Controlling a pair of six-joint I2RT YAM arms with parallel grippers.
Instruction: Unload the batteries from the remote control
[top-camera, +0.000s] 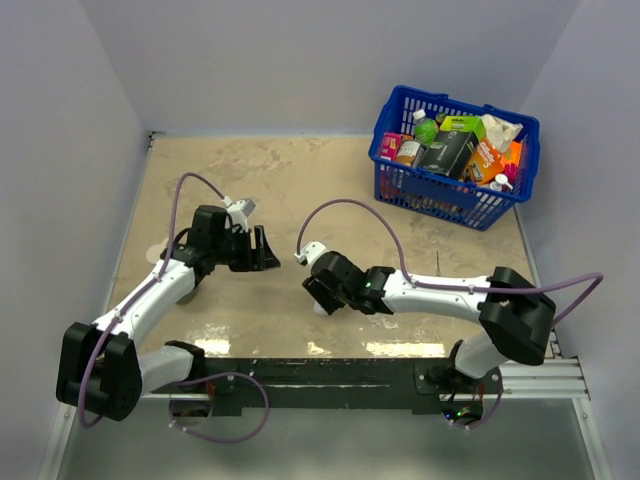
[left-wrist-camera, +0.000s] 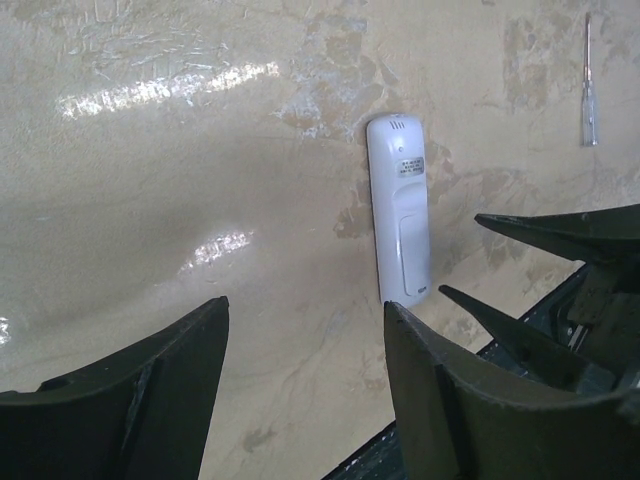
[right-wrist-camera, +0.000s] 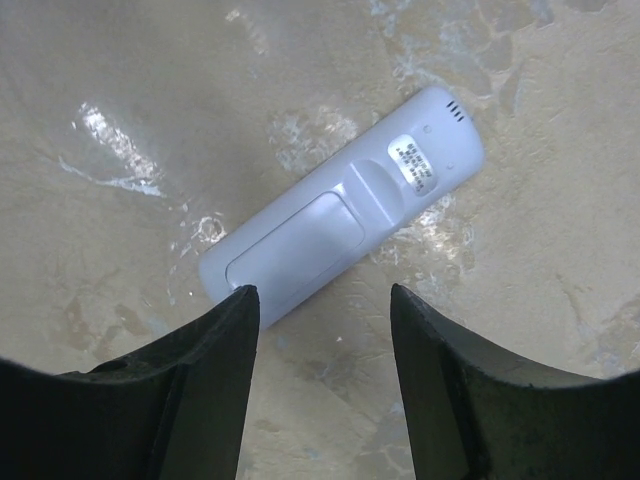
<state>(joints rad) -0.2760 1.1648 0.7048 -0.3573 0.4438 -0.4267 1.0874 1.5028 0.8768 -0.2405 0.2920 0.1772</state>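
Hovering right over the remote control (right-wrist-camera: 340, 225), the right gripper (right-wrist-camera: 322, 300) has its jaws partly open and nothing between them. The handset lies flat on the table (right-wrist-camera: 120, 80), back face up. In the right wrist view it runs on a diagonal, the end with the label (right-wrist-camera: 413, 163) pointing to 2 o'clock and the battery cover (right-wrist-camera: 300, 245) end down at 8 o'clock, just above the fingertips. No batteries to be seen. The cover is still seated, so I judge they sit hidden underneath, and getting that cover off is the step in hand. The left gripper (left-wrist-camera: 305, 315) is parted and empty too. From its camera the remote runs 12 to 6, a little toward 1 o'clock of centre, with the right arm's dark fingers (left-wrist-camera: 540, 235) coming in at 3 o'clock. To do this well I'd pin the label end with one gripper so the body cannot skate on that glossy surface. Then set one fingertip of the other on the raised cover and push along the handset's length, not across it. Keep the press light, because a slim white shell like this will likely pivot or slide. A slim tool (left-wrist-camera: 589, 85) lies well apart at 2 o'clock in the left wrist view, and the blue basket (top-camera: 455, 150) sits off at 1 o'clock in the top view, clear of the action.
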